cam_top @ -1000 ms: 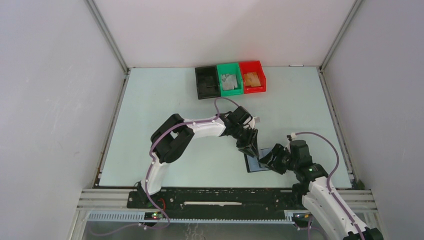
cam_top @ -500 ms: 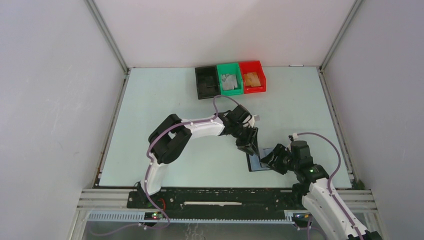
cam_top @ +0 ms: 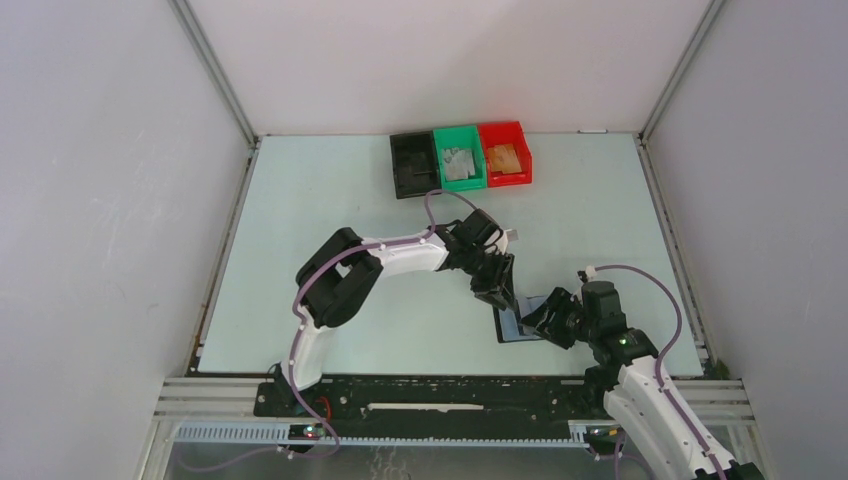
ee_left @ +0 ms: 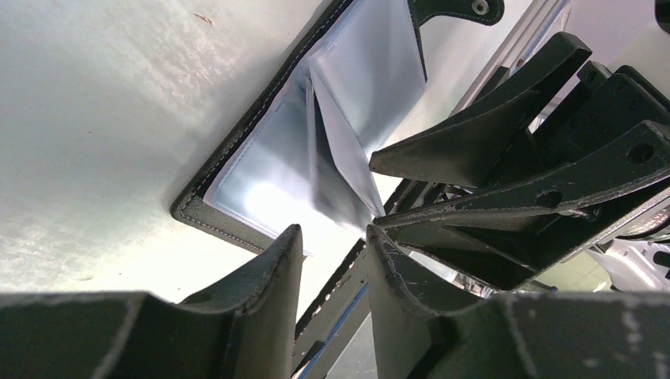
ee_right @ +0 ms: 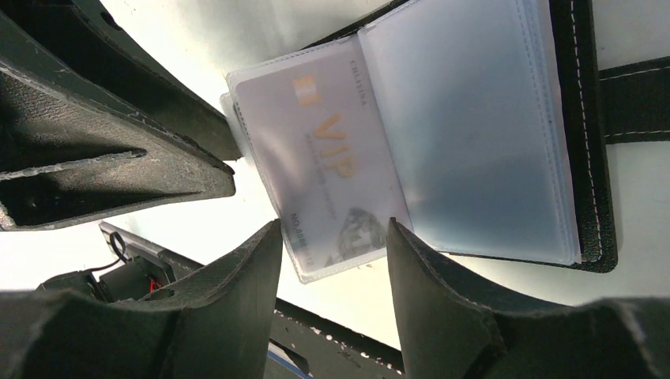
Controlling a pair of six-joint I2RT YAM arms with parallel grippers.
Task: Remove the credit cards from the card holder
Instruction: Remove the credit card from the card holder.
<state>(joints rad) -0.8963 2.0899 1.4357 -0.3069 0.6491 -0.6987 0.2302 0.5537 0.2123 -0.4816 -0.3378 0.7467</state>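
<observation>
The card holder (ee_right: 592,197) lies opened like a book on the counter (ee_left: 103,118), toward the near edge and between the two arms. Its clear plastic sleeves (ee_right: 466,134) are fanned out. One sleeve stands lifted off the stack, and through it shows a grey-silver credit card (ee_right: 324,166) with orange "VIP" lettering. The strap tab (ee_left: 450,9) juts from the outer long edge of one cover.

The holder's long axis follows its spine. The card lies parallel to that spine, with one short end pointing into the gap of the right end effector (ee_right: 333,272). Those jaws stand partly apart with the sleeve's lower end between them — whether either finger touches it I cannot tell. The left end effector (ee_left: 332,260) is likewise partly apart and holds nothing. It is poised just beside the holder's corner, opposite the right one.

As a judgement on handling, the card looks light, thin, stiff and slick, while the sleeve around it is soft and floppy. Pinching sleeve and card together would likely drag the whole holder along. The better hold is on the card's short edge at the sleeve's mouth, which I cannot make out here, with the faces pinched flat and the pull along the long axis. The other end effector should press the cover down — the holder seems light enough to slide on the smooth counter.
</observation>
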